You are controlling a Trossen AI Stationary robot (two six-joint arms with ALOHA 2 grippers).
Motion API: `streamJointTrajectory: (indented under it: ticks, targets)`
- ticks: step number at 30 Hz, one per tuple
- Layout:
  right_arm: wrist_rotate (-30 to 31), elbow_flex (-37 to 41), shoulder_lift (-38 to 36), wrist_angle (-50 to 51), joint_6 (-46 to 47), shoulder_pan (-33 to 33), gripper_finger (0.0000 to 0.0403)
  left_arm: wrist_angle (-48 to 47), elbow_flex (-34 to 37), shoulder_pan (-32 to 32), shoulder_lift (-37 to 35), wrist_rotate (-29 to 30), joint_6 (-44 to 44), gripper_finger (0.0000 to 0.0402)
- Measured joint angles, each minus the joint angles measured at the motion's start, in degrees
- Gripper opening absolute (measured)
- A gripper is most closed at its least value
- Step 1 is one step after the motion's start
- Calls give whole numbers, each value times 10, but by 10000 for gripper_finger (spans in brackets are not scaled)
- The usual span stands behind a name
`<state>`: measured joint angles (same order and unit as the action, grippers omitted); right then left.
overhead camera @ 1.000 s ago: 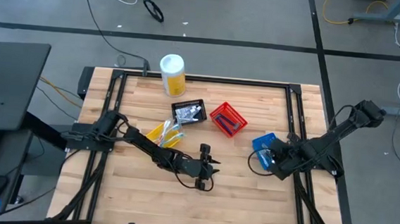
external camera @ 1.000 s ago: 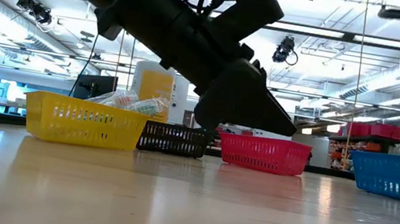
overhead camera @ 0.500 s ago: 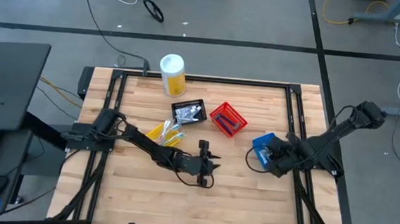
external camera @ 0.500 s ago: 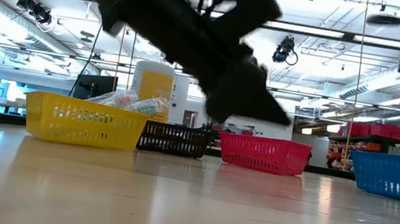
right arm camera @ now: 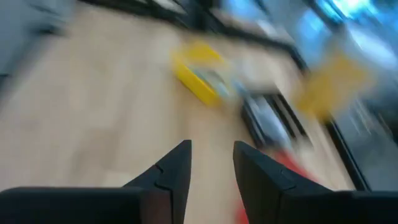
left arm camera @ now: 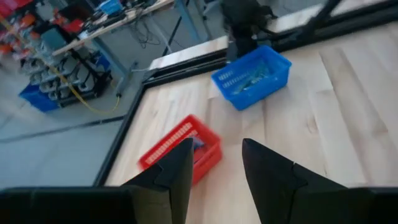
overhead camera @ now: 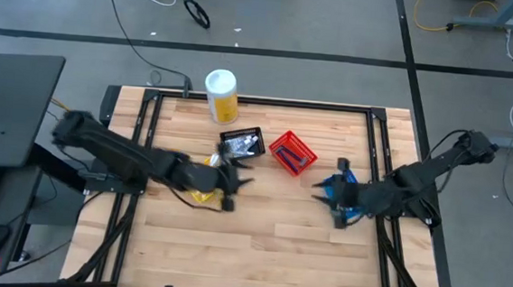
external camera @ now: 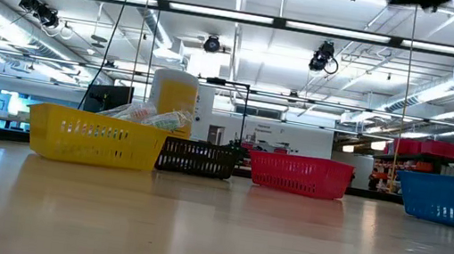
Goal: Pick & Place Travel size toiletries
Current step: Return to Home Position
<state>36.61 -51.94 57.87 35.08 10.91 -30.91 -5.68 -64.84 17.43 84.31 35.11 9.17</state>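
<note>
**A:** Entry one, the travel size toiletries (external camera: 146, 115): where lodged?

**B:** All that I can see are binned. Clear-wrapped pieces heap above the rim of the yellow basket (external camera: 94, 139). Pale bits lie in the black basket (overhead camera: 242, 130), slim dark ones in the red basket (overhead camera: 274, 145), and a few in the blue basket (left arm camera: 255, 93). I spot none loose on the worktop (overhead camera: 258, 252).

**A:** Handling notes?

**B:** By my reckoning, every one is light. Tubes are soft and slick, apt to squirt sideways under a hard pinch. Toothbrushes and razors are stiff and thin; packets are flat and fiddly. Take each across its narrow width at mid-length, so that it hangs level.

**A:** Entry two, left end effector (overhead camera: 233, 189)?

**B:** High over the yellow basket's near edge, fingers (left arm camera: 171, 180) spread, nothing between them.

**A:** Entry three, right end effector (overhead camera: 336, 205)?

**B:** Beside the blue basket, fingers parted, likewise empty.

**A:** Sundry?

**B:** One white-and-yellow canister (overhead camera: 221, 96), upright behind the baskets. Not part of the lot.
</note>
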Motion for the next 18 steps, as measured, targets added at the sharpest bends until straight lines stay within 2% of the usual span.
streamJointTrajectory:
  ticks: [4, 6, 8, 11, 13, 18]
  targets:
    - [-134, -9, -36, -78, -170, 13, 130, -114, 0, 0, -115, 1, -47, 145]
    - [-167, -9, -65, -76, -187, 25, 130, -159, 8, 0, -171, 1, -74, 145]
    - [-171, -4, -102, -59, -180, 38, 130, -179, 29, 1, -227, 5, -94, 145]
    - [-177, 26, -164, -47, -152, 57, 130, -166, 86, 0, -307, 7, -89, 145]
    - [-206, 65, -207, -67, -146, 64, 130, -141, 137, 0, -358, 3, -85, 145]
    - [-261, 165, -306, -146, -174, 77, 130, -3, 291, 0, -469, -6, -54, 145]
